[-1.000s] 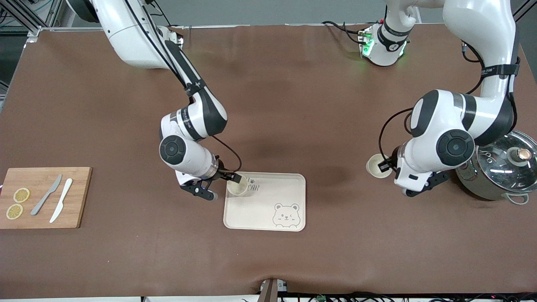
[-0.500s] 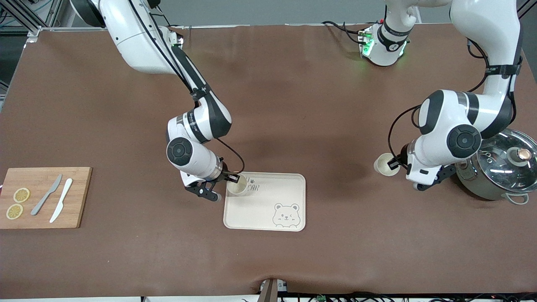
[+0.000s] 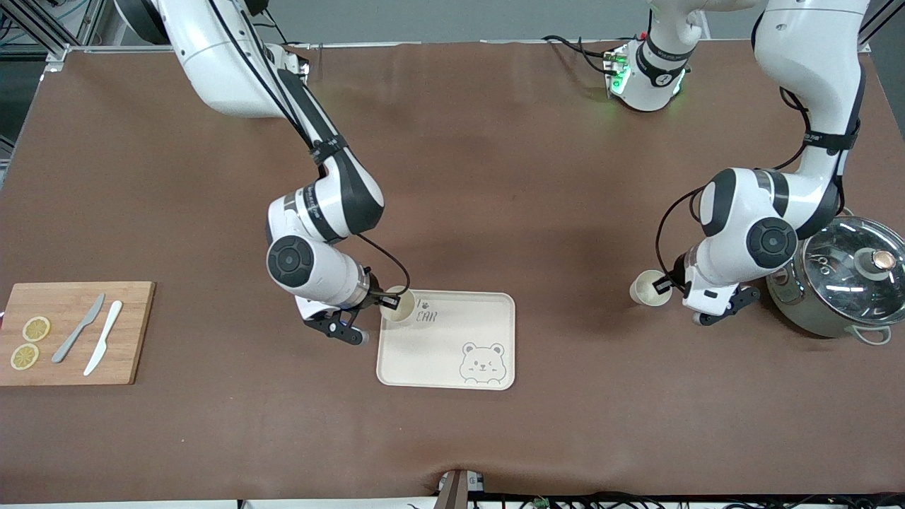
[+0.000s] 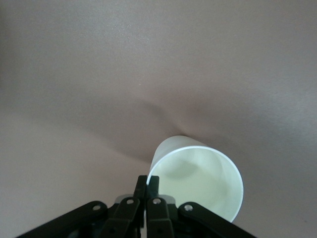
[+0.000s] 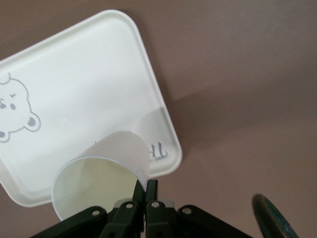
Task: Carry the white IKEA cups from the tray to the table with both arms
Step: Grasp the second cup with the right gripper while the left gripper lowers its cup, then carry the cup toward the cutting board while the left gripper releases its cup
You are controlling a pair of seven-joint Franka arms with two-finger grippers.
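Note:
Two white cups are each held by the rim. My right gripper is shut on one cup and holds it tilted over the corner of the bear tray nearest the right arm. In the right wrist view, the fingertips pinch that cup's wall above the tray. My left gripper is shut on the other cup over bare table beside the pot. In the left wrist view, the fingertips pinch its rim.
A steel pot with a glass lid stands at the left arm's end, close to the left wrist. A wooden board with two knives and lemon slices lies at the right arm's end. The brown table spreads between them.
The right gripper has closed on its cup at the tray's corner nearest the right arm. The left gripper and its cup have moved slightly toward the pot.

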